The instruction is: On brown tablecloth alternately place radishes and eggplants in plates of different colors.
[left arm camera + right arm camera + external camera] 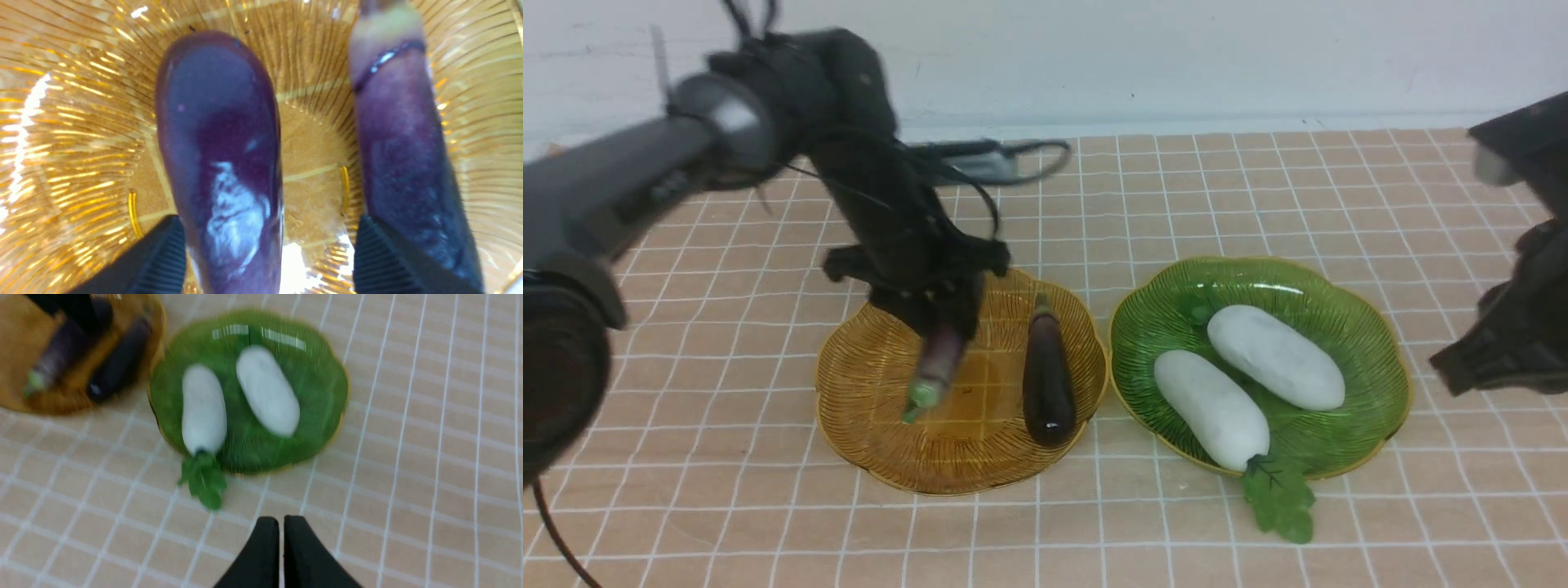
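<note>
Right, nearest the cam: the tan-brown cloth w/ thin white grid [727,506]. Green leaves of the near white oblong toy radish [1213,408] spill onto it over the rim of the translucent green scalloped plate [1380,327]. The 2nd white radish [1274,355] lies just behind, same plate, side by side.

Just beside, to the left, sits the amber-yellow ribbed plate [874,441]. The dark glossy purple eggplant [1045,376] lies flat on its R half. Next to it the paler purple eggplant [939,359] is tilted, green stem end down at the plate, upper end under the left gripper [943,322]. Wrist cam shows its fingers [159,261] spread wide, the paler one lying along one finger, not squeezed.

Meanwhile the right gripper [282,543] hangs above the cloth off to the R of the green plate, tips pressed together, nothing in them.
</note>
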